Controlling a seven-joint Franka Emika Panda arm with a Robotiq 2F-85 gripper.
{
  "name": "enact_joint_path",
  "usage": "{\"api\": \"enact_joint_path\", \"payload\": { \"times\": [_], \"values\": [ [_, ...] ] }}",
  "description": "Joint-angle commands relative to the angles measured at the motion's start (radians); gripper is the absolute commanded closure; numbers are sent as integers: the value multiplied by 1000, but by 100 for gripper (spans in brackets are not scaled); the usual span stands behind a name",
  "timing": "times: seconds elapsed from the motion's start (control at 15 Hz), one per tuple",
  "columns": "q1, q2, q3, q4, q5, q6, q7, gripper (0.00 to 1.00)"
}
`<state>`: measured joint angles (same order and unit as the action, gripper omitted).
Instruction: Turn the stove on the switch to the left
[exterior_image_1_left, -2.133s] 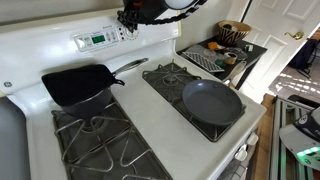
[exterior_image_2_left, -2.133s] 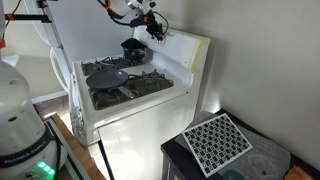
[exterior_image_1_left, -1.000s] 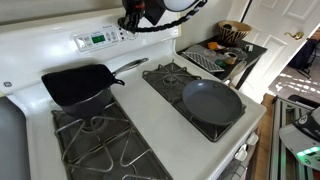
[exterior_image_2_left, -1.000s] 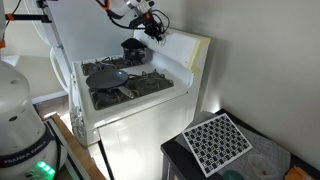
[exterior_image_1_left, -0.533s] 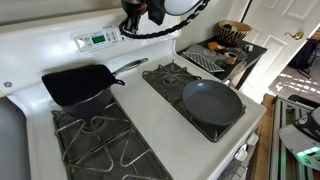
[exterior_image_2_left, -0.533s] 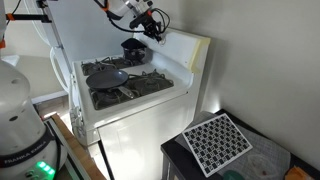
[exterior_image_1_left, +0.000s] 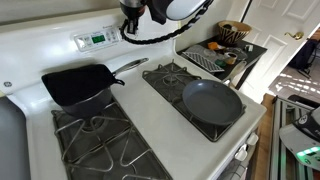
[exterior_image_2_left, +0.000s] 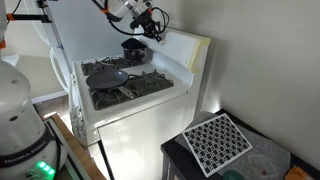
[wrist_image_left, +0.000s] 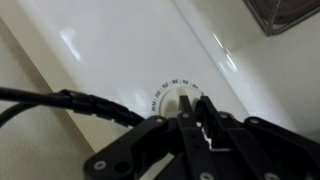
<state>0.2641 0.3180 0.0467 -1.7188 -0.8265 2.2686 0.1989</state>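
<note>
The white stove (exterior_image_1_left: 148, 108) with black burner grates shows in both exterior views; the second shows its side (exterior_image_2_left: 128, 118). Its raised back panel carries a green display (exterior_image_1_left: 97, 39). My gripper (exterior_image_1_left: 129, 26) is at the back panel, to the right of the display, and also shows in an exterior view (exterior_image_2_left: 153, 31). In the wrist view the two black fingers (wrist_image_left: 194, 104) are close together on a white knob (wrist_image_left: 176, 95) ringed by a numbered dial. The fingers hide most of the knob.
A saucepan covered by a black cloth sits on the left rear grate with its handle pointing right, along the panel. A round dark pan (exterior_image_1_left: 212, 101) sits on the right grate. A side table with dishes (exterior_image_1_left: 226, 50) stands beside the stove. A black-and-white checkerboard (exterior_image_2_left: 218, 140) lies on a black table.
The wrist and gripper body have shifted a little sideways and turned at the back panel. The pans and the stove have not moved.
</note>
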Motion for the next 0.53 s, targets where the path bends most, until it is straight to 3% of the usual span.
{"api": "enact_joint_path", "payload": {
  "times": [0.0, 0.47],
  "values": [
    [-6, 27, 4, 3, -59, -35, -33, 98],
    [-8, 33, 17, 0, -129, -46, -65, 98]
  ]
}}
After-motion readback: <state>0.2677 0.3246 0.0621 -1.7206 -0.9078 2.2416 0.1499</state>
